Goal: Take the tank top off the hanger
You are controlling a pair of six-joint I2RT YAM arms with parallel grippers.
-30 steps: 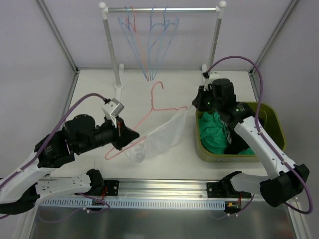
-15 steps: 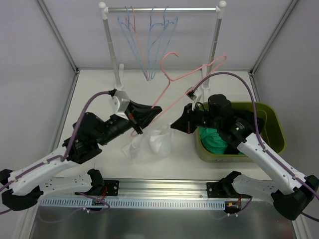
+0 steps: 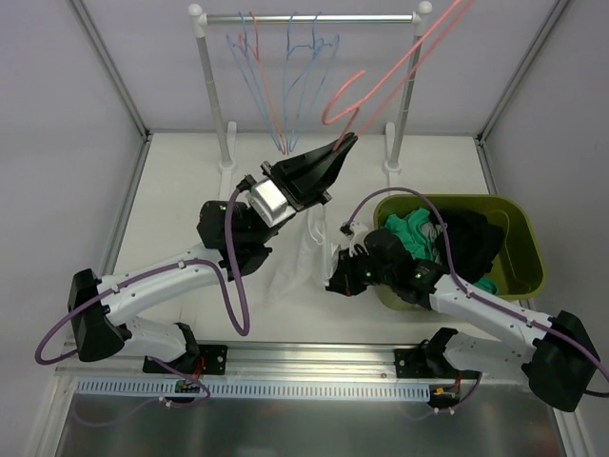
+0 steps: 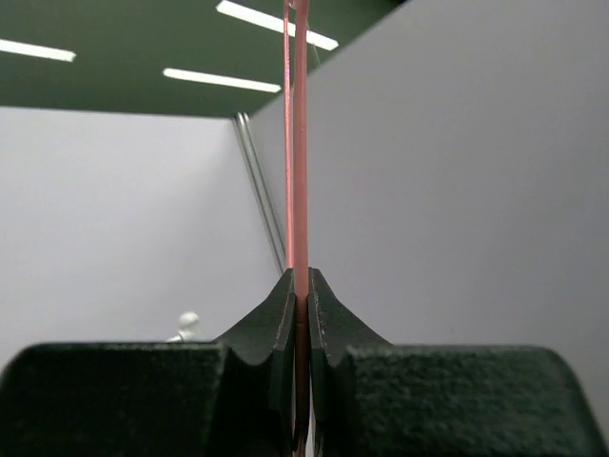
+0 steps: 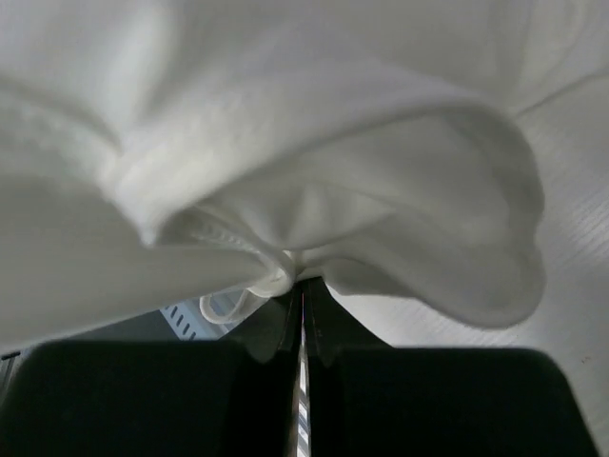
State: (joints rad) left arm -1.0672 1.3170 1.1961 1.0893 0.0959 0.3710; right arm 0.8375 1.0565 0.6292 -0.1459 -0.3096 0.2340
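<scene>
Left claw (image 3: 335, 154) clamps hanger (image 3: 381, 84), held high; right claw (image 3: 335, 276) pinches top (image 3: 303, 249) low, evidently to part them.

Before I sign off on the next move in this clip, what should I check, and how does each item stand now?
1. Grip of left end effector on pink hanger: ok, shut on the wire.
2. Grip of right end effector on white tank top: ok, fabric pinched.
3. Hanger held high above the table: ok.
4. Tank top fully free of the hanger: cannot tell, the left arm hides the fabric's upper end.
5. Hanger clear of the rack: cannot tell, they overlap in the top view.
</scene>
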